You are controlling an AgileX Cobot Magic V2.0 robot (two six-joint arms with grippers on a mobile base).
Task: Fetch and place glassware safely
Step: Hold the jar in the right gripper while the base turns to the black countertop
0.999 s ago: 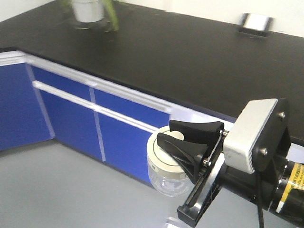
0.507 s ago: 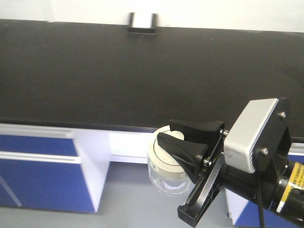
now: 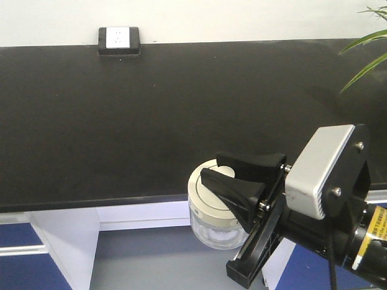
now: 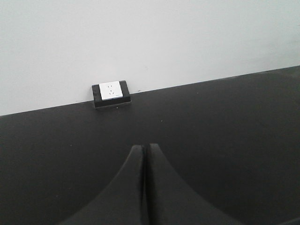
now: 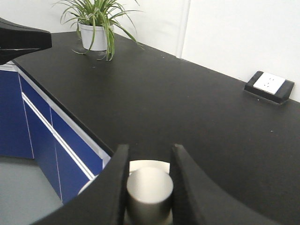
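Socket (image 3: 119, 40) shifted left, right gripper (image 3: 210, 168) clamping jar (image 3: 208, 222)

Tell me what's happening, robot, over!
Right gripper shut on jar, by lid knob. Left gripper shut, empty. It hangs before countertop edge. Nothing in the way.

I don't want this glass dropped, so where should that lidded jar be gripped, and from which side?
Probably the centre knob of the lid, from the side, as the right gripper does: its fingers pinch that narrow upright post. The jar is wide and round. Whether the lid locks on, I cannot tell.
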